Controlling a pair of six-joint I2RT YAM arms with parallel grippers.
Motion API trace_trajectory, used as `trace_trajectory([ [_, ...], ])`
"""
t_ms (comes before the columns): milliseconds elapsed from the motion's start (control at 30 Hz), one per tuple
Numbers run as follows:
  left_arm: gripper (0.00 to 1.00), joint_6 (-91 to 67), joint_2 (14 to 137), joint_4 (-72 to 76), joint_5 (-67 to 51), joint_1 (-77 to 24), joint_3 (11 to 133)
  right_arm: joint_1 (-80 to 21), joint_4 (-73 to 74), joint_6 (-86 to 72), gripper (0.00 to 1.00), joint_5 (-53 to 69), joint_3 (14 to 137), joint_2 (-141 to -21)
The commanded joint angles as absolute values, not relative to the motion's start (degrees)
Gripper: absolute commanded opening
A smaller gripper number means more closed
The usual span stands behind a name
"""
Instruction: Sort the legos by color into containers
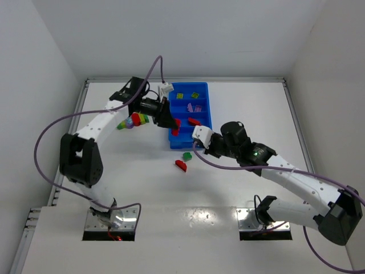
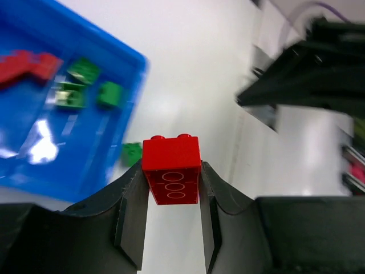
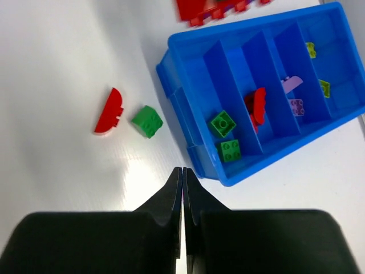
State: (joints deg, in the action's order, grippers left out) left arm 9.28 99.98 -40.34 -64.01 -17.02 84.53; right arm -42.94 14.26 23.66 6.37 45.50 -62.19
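Nearest the arm bases, over the white table (image 1: 251, 108): right gripper (image 3: 182, 181), fingers pressing flat together and gripping nothing.

- Item, at 11 o'clock from those fingertips in the right wrist view: one red curved piece (image 3: 108, 111) and one green brick (image 3: 147, 121). They are lying side by side on the table, apart from the fingers and outside the tray.
- Item, at 1 o'clock from the same fingertips: blue tray (image 3: 177, 85), its near end wall facing the gripper, its four compartments running away from it.
  - Nearest compartment is holding three green bricks (image 3: 222, 123).
  - Second is holding red pieces (image 3: 256, 105).
  - Third is holding purple pieces (image 3: 292, 85).
  - Farthest is holding yellow-green bricks (image 3: 325, 87).
- Item, at the tray's left wall in the overhead view: left gripper (image 2: 171, 171), fingers pinching a red brick (image 2: 171, 157) by its two flanks. The brick is sitting upright between the pads, its studded end sticking out past the fingertips. Whether it is hanging over a compartment or just outside the wall cannot be told.
- Item, at 9 o'clock from the tray: multicoloured cluster (image 1: 134, 121), resting on the table beside the left arm.
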Motion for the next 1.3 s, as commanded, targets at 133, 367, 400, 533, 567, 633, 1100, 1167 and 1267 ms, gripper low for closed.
trace_trajectory([
  [133, 0.00, -11.07, 87.48, -12.24, -35.46, -16.78, 75.17, -41.66, 14.50, 13.64, 0.23, 9.07, 45.35, -62.75],
  [367, 0.00, -10.55, 89.72, -7.56, -24.62, -22.76, 74.61, -37.80, 12.57, 2.99, 0.78, 4.22, 44.82, -62.75],
  [400, 0.00, -9.76, 92.35, -7.56, -24.00, -22.76, 75.23, -37.27, 11.96, 2.29, 0.80, 3.52, 44.82, -62.75],
  [533, 0.00, -9.76, 99.29, -5.27, -22.24, -24.08, 79.61, -34.20, 11.95, 0.44, 0.82, 3.52, 45.96, -62.75],
  [567, 0.00, -9.76, 100.80, -5.27, -22.24, -24.08, 80.59, -34.19, 11.95, -0.08, 0.82, 3.52, 45.97, -62.75],
  [633, 0.00, -9.76, 103.52, -5.27, -21.45, -24.70, 82.26, -33.40, 13.09, -0.09, 0.83, 4.04, 46.58, -62.75],
  [1100, 0.47, -5.71, 115.39, -7.82, -20.39, -25.22, 87.98, -29.44, 15.47, 3.51, 0.60, 11.42, 48.34, -63.28],
  [1167, 0.62, -5.71, 115.40, -8.35, -19.78, -25.22, 87.98, -29.44, 15.99, 5.00, 0.59, 15.27, 48.34, -63.80],
  [1267, 0.82, -6.33, 114.70, -6.52, -19.78, -25.22, 87.98, -30.14, 16.52, 7.38, 0.59, 19.32, 48.34, -64.34],
])
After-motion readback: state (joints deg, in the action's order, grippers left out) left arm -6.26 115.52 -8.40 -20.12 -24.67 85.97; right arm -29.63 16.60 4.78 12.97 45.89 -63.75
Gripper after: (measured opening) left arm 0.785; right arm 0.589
